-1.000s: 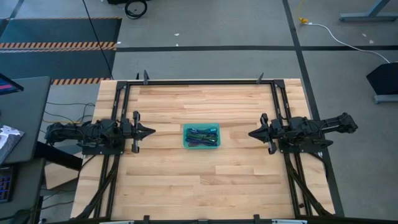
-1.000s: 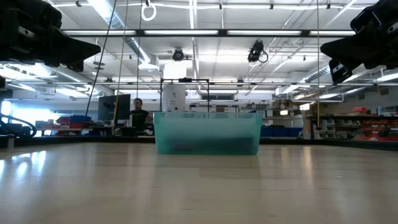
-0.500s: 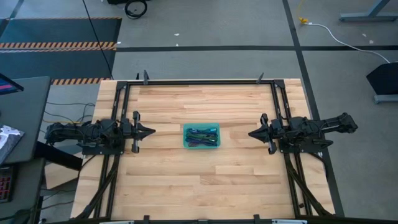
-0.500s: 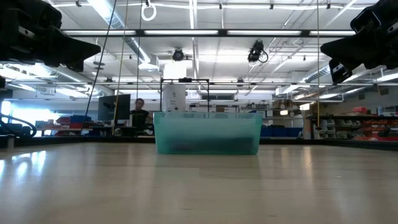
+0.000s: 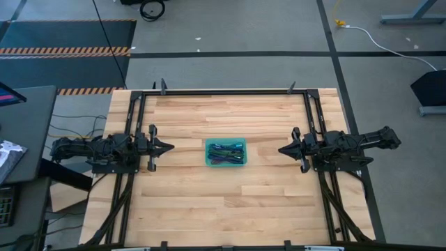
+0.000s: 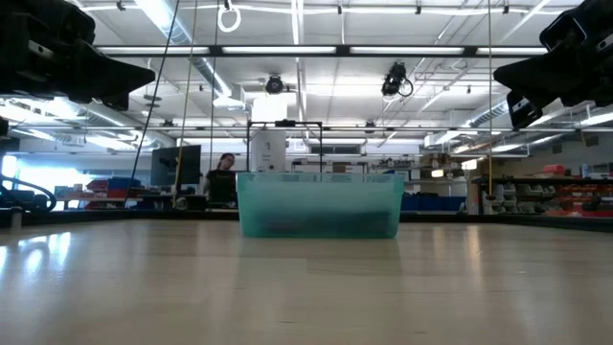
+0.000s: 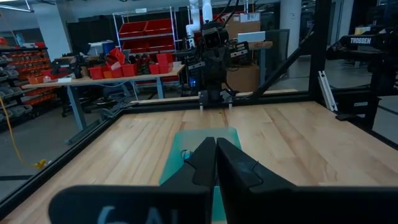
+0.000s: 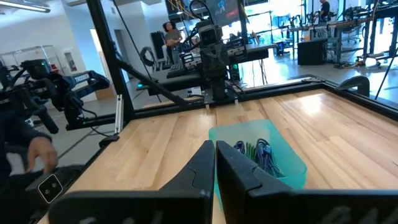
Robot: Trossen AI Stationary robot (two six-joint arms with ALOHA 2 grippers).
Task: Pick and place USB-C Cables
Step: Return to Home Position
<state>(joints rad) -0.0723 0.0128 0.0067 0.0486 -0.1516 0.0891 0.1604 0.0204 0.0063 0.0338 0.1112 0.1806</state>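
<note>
Only the person (image 6: 223, 178) behind the table (image 6: 144, 278) has shifted. The left gripper (image 5: 169, 147) and right gripper (image 5: 282, 149), each pressed together, flank the teal bin (image 5: 225, 166) holding USB-C cables (image 5: 226, 151).

Overall: bright, even indoor light across the table (image 5: 223, 202)
Source: long ceiling lamps (image 6: 297, 50) overhead
Glare: pale sheen on the tabletop in the low view; the lamps burn white
Shadows: faint and soft around the tray (image 5: 206, 159); none hard-edged
Backlight: arms (image 6: 72, 62) black against the ceiling; left gripper (image 7: 216, 143) and right gripper (image 8: 214, 146) dark, underlit
</note>
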